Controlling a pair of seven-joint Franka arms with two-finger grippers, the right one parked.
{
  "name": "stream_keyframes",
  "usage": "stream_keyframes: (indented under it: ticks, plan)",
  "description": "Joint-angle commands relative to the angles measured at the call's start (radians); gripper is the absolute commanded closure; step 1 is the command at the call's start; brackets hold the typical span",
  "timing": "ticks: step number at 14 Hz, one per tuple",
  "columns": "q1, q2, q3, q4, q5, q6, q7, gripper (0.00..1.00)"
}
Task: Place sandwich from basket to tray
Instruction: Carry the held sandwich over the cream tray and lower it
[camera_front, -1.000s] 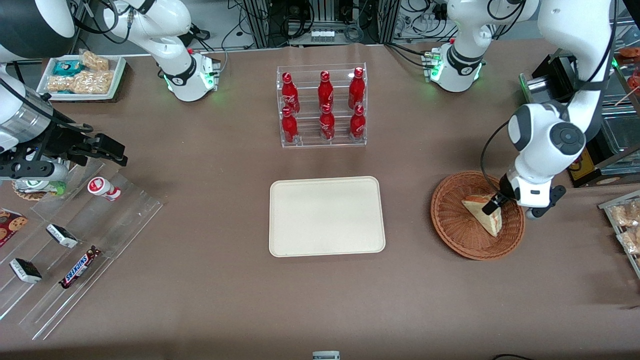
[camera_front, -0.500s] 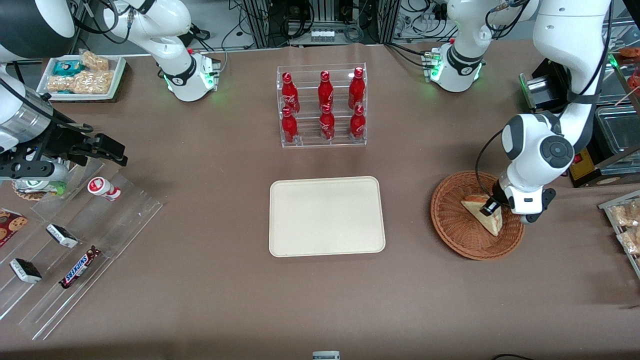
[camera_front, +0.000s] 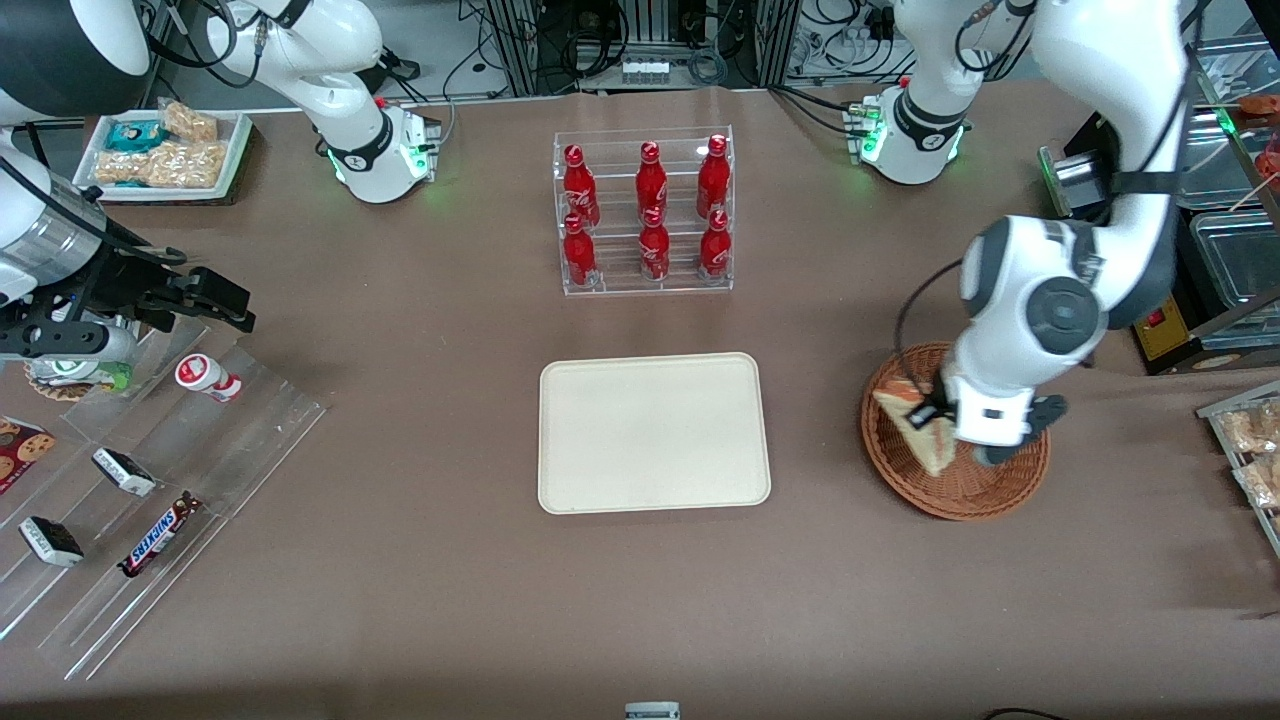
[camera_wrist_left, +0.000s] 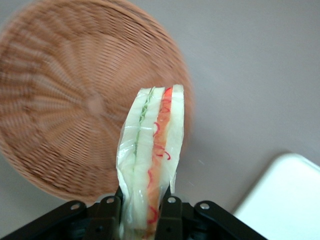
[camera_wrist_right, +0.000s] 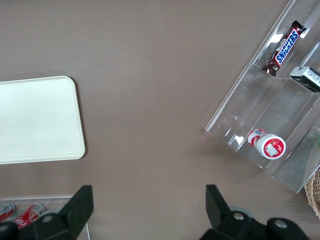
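Sandwich clamped in the jaws above the basket.

The gripper holds the sandwich between its jaws, which press on both bread faces, the red and green cut edge pointing away from them. The basket lies below the jaws; the tray sits well apart on the tabletop, toward the parked arm's end.

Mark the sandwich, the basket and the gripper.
sandwich (camera_wrist_left: 150, 150), left wrist view: cut edge.
basket (camera_front: 940, 497), front view: rim nearest the camera.
gripper (camera_wrist_left: 141, 207), left wrist view: between fingers clamping the sandwich.
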Motion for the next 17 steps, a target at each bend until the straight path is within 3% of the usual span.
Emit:
stream_keyframes:
  ticks: [1,6,9,12,15,17]
  plan:
    - [-0.128,0.126,0.008,0.158,-0.016,-0.011,0.002,0.96]
    - [-0.346,0.357,0.009,0.431,-0.013,0.038,-0.039,0.96]
    - [-0.446,0.454,0.014,0.494,0.025,0.162,-0.113,0.96]
    - [-0.485,0.493,0.014,0.522,0.086,0.17,-0.153,0.95]
    - [-0.488,0.508,0.012,0.514,0.1,0.173,-0.138,0.94]
    - [-0.502,0.516,0.012,0.501,0.1,0.187,-0.125,0.86]
